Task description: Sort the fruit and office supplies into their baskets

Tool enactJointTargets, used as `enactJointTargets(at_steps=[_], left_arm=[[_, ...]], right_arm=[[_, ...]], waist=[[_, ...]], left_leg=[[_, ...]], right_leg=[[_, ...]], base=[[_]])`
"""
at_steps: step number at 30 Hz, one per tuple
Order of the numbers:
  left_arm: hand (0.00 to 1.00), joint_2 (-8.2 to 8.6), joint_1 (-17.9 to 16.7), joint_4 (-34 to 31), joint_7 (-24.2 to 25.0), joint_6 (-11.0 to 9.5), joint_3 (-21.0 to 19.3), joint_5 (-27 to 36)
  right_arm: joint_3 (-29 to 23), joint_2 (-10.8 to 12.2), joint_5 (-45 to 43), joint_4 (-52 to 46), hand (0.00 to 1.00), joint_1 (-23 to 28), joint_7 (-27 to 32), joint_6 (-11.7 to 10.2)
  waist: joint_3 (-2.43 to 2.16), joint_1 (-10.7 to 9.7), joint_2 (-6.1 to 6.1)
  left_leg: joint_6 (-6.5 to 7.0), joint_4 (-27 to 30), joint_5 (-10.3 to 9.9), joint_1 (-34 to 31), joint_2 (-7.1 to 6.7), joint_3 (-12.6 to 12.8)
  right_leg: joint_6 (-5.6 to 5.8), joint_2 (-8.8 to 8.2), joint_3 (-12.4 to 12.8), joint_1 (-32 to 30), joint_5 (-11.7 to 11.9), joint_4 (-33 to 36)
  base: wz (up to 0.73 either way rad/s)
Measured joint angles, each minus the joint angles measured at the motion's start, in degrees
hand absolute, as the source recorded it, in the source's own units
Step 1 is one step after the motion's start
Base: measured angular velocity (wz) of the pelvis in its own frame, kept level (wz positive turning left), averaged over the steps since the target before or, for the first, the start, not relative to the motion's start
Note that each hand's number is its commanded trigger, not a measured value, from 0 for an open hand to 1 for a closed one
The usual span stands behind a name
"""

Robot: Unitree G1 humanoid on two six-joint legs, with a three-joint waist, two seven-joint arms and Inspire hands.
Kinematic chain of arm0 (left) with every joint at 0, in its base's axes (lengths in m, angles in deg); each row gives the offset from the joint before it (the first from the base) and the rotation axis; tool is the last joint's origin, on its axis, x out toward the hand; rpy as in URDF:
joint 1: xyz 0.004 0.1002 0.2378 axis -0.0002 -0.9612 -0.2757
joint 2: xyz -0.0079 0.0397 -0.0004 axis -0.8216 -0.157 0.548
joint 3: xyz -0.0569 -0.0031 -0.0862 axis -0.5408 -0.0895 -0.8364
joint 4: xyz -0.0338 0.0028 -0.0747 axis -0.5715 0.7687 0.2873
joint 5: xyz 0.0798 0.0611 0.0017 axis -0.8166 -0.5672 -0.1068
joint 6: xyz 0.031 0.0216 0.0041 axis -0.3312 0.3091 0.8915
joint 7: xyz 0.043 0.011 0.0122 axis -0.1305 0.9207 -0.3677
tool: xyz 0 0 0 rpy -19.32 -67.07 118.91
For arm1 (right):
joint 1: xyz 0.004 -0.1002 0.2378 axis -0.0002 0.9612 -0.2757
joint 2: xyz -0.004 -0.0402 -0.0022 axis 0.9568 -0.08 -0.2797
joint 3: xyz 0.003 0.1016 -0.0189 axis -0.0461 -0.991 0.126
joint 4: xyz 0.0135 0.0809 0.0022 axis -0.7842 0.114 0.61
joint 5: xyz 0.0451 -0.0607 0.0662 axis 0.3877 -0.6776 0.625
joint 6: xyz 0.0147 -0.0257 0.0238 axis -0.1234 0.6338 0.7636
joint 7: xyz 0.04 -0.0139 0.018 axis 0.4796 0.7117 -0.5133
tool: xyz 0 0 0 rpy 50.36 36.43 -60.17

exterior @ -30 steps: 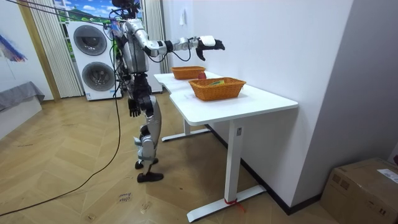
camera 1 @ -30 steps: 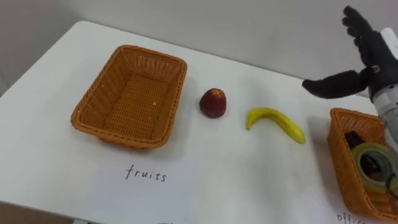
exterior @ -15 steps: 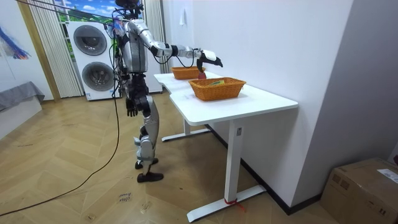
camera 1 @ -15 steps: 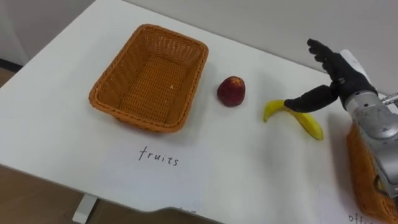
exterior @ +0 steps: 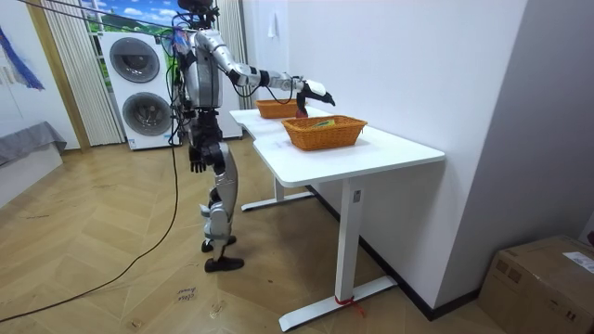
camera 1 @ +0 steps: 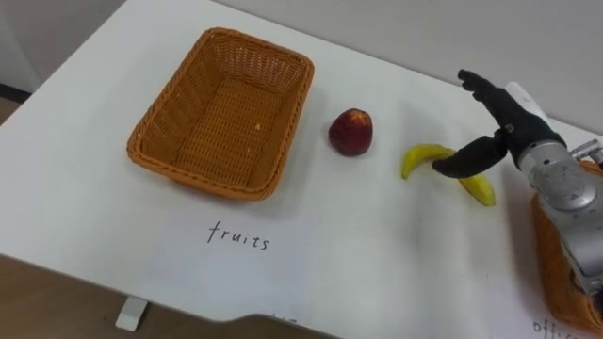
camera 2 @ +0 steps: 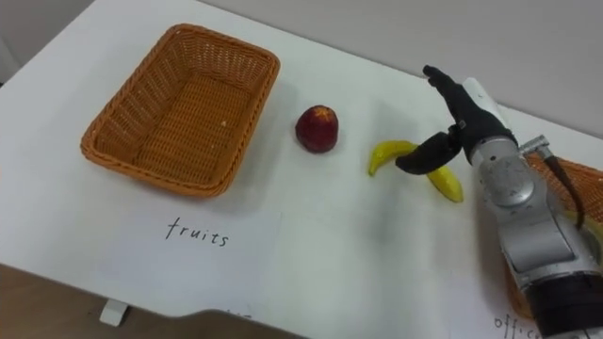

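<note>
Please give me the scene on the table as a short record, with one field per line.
fruits basket: empty, at left of table
apple: on table, between fruits basket and banana
banana: on table, below right hand
right hand: open above banana
office basket: at right edge, under the right forearm
left hand: hangs beside the robot's hip

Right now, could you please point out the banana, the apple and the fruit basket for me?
banana (camera 1: 422, 154), left eye view, on its left half.
apple (camera 1: 350, 133), left eye view, on its middle.
fruit basket (camera 1: 203, 179), left eye view, on its near rim.
</note>
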Motion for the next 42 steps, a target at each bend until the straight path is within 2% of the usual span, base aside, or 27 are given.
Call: enactJointTargets(at_steps=[6,10,12,16,28,34,42], left_arm=[[0.00,0.03,-0.01,0.00,0.00,0.83,0.03,0.00],[0.00,0.03,-0.01,0.00,-0.20,1.03,0.02,0.00],[0.00,0.03,-0.04,0.05,-0.36,1.03,0.03,0.00],[0.00,0.01,-0.08,0.04,-0.36,0.92,0.07,0.00],[0.00,-0.03,0.02,0.01,-0.35,0.40,0.05,0.02],[0.00,-0.03,0.04,0.08,-0.31,0.09,0.13,0.11],[0.00,-0.11,0.08,0.04,-0.34,-0.75,1.21,0.13]], right_arm=[[0.02,-0.03,-2.11,0.03,0.00,0.00,-0.96,0.01],[0.02,-0.03,-2.12,0.04,0.00,0.00,-1.92,0.03],[0.14,-0.03,-2.35,0.31,0.00,0.00,-2.15,0.02],[0.30,-0.03,-4.15,2.07,0.00,0.00,-2.94,0.02],[2.69,-0.02,-8.17,2.87,0.00,0.00,-4.09,0.02],[2.84,-0.03,-8.84,2.84,0.00,0.00,-4.48,-0.02],[5.67,-0.04,-8.83,4.87,0.00,-0.01,-5.23,-0.44]], waist=[[-0.15,0.14,0.32],[-0.45,0.15,0.59],[-0.30,0.20,0.86],[-0.44,0.32,0.81],[-0.48,0.33,0.53],[-0.45,0.36,0.58],[-0.23,1.47,0.84]], left_leg=[[-0.01,-0.46,0.01,0.29,0.02,0.05],[-0.04,-0.65,0.04,0.63,0.01,0.08],[-0.06,-0.91,0.06,1.35,0.01,0.07],[-0.14,-1.36,0.11,1.69,0.00,0.08],[-0.21,-1.74,0.20,1.19,-0.04,-0.08],[-0.21,-1.62,0.20,0.79,-0.10,-0.57],[-0.20,-1.09,0.20,0.54,-0.11,-0.90]], right_leg=[[-0.08,0.13,0.11,0.10,0.05,0.08],[-0.09,0.13,0.10,0.35,0.06,0.09],[-0.08,0.13,0.11,0.98,0.05,0.03],[-0.08,0.05,0.11,1.14,0.05,0.02],[-0.08,0.08,-0.03,0.68,0.05,-0.03],[-0.08,-0.01,-1.32,0.62,0.05,-0.03],[-0.08,-0.11,-1.56,0.55,0.05,-0.02]], base=[[0.00],[0.00],[0.00],[0.00],[0.00],[0.04],[0.00]])
